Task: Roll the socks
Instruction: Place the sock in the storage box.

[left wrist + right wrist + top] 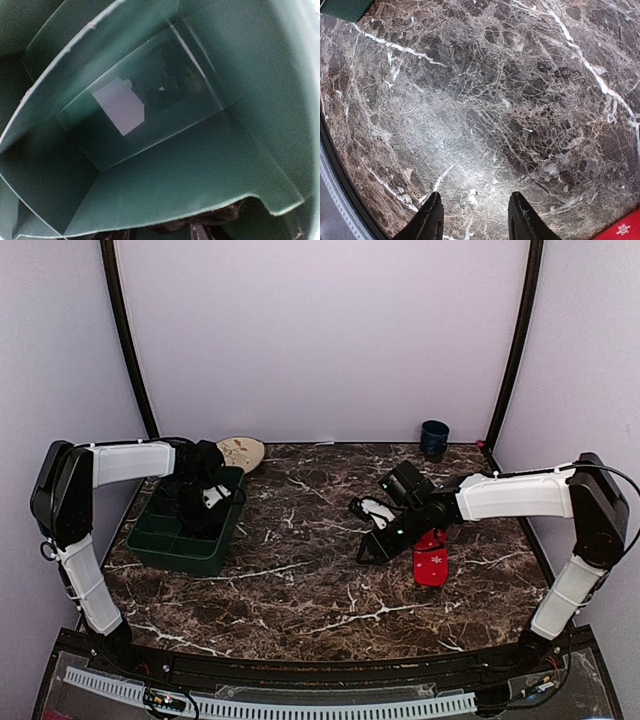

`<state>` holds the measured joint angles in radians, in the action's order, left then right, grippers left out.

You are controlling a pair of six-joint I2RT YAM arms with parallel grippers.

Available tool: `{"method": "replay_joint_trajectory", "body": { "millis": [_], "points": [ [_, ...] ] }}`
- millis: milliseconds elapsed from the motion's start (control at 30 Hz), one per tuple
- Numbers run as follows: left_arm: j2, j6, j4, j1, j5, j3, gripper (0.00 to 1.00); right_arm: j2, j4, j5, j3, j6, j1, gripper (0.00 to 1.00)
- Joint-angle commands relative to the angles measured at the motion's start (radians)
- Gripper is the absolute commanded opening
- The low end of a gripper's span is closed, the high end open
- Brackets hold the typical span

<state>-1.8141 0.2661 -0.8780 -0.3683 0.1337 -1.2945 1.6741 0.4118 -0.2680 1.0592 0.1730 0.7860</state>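
**A:** What lies nearest the robot's bases?

**B:** A dark marble table (300, 590). On its right side the red sock (431, 562) lies flat and unrolled, white snowflakes facing up. The right gripper (372, 548) sits low just to the left of it, not touching. In the right wrist view its two fingers (432, 220) stand spread with only bare marble between them, so it holds nothing. The sock shows there as a red corner at the lower right edge.

**A:** And the other sock?

**B:** Just behind the right wrist is a dark shape with a white patch. It is part of the right gripper, not the sock.

**A:** Where is the left arm?

**B:** Farther back on the left, the left gripper (203, 505) reaches down into a green divided tray (165, 552). Its wrist view shows green compartment walls and a dark blur at the bottom edge. That gripper is partly open, but I cannot tell whether it is carrying anything. At the back edge sit a pale disc (243, 452) and a dark blue cup (434, 438).

**A:** Which step is this?

**B:** I judge it the very start: nothing is rolled, and the right arm is lining up a first grasp. The next move calls for shifting that gripper right over one end of the red sock, lowering to straddle the fabric, then closing. The left arm would need to leave the tray to pin the other end.
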Motion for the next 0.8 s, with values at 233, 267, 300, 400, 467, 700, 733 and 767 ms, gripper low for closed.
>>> {"method": "replay_joint_trajectory", "body": {
  "millis": [233, 267, 300, 400, 467, 700, 733, 767],
  "points": [
    [0.084, -0.04, -0.027, 0.005, -0.058, -0.044, 0.39, 0.007, -0.019, 0.0, 0.034, -0.001, -0.004, 0.43],
    [0.086, -0.04, -0.032, 0.006, -0.064, -0.044, 0.37, 0.007, -0.021, 0.002, 0.034, 0.001, -0.004, 0.43],
    [0.091, -0.043, -0.034, 0.005, -0.069, -0.045, 0.36, 0.008, -0.021, 0.0, 0.035, 0.0, -0.005, 0.43],
    [0.105, -0.046, -0.037, 0.006, -0.098, -0.038, 0.3, 0.012, -0.021, -0.002, 0.039, 0.0, -0.003, 0.43],
    [0.104, -0.044, -0.044, 0.005, -0.105, -0.033, 0.27, 0.013, -0.023, -0.003, 0.039, 0.002, -0.002, 0.43],
    [0.07, -0.053, -0.077, 0.005, -0.085, -0.005, 0.1, 0.015, -0.025, -0.001, 0.044, 0.003, 0.001, 0.43],
    [0.071, -0.056, -0.075, 0.005, -0.075, -0.003, 0.1, 0.015, -0.026, -0.002, 0.044, 0.004, 0.001, 0.44],
    [0.074, -0.062, -0.074, 0.005, -0.062, -0.001, 0.1, 0.015, -0.025, -0.002, 0.045, 0.003, 0.001, 0.43]
  ]
}}
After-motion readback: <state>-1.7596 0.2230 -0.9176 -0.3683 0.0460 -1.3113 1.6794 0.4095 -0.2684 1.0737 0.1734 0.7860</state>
